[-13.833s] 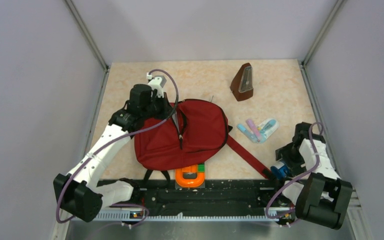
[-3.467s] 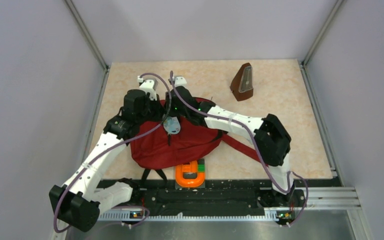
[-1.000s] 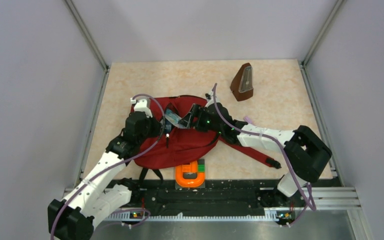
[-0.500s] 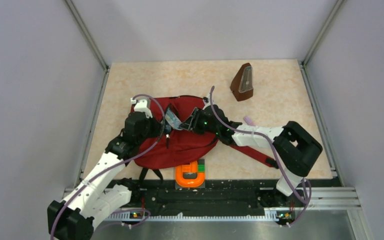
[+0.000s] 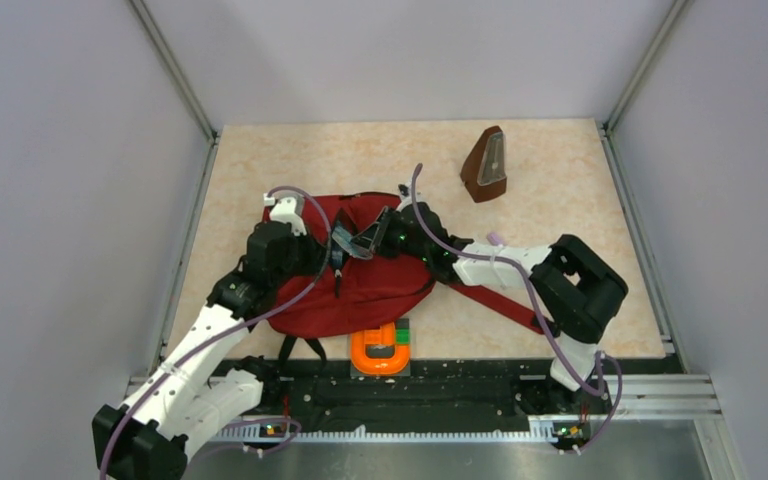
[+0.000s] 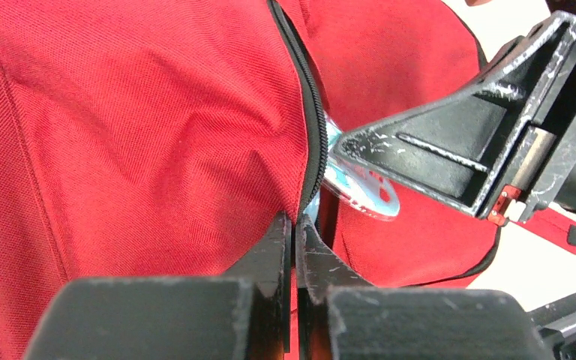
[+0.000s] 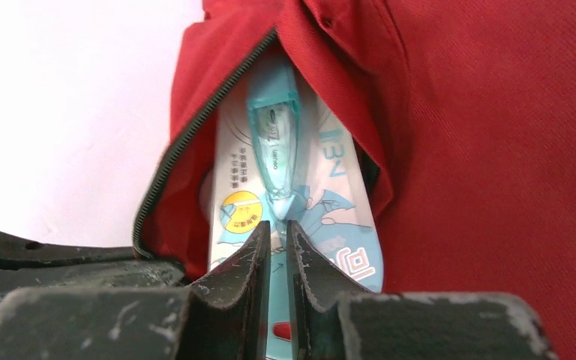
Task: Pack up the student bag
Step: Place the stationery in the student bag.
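The student bag [image 5: 385, 290] lies on the table, dark red, its zipper [image 6: 313, 112] open. My left gripper [image 5: 332, 262] is shut on the bag's fabric edge [image 6: 295, 221] beside the zipper and lifts it. A light-blue blister pack of correction tape [image 7: 337, 195] sticks halfway out of the opening [image 5: 343, 238]. My right gripper [image 7: 277, 225] has its jaws drawn together to a thin slit at the blister's tip, with the card showing behind them. Whether they pinch the pack I cannot tell. In the left wrist view the right gripper's finger [image 6: 450, 157] lies over the pack [image 6: 364, 191].
A brown metronome [image 5: 485, 165] stands at the back right. An orange U-shaped piece [image 5: 380, 352] with a green and dark grey block [image 5: 401, 335] sits at the near edge below the bag. The bag's long red strap [image 5: 500, 305] trails to the right under the right arm.
The right gripper's jaws have closed from wide apart to nearly together, and it has shifted left toward the pack in the bag's opening. The left gripper has kept its hold on the bag.
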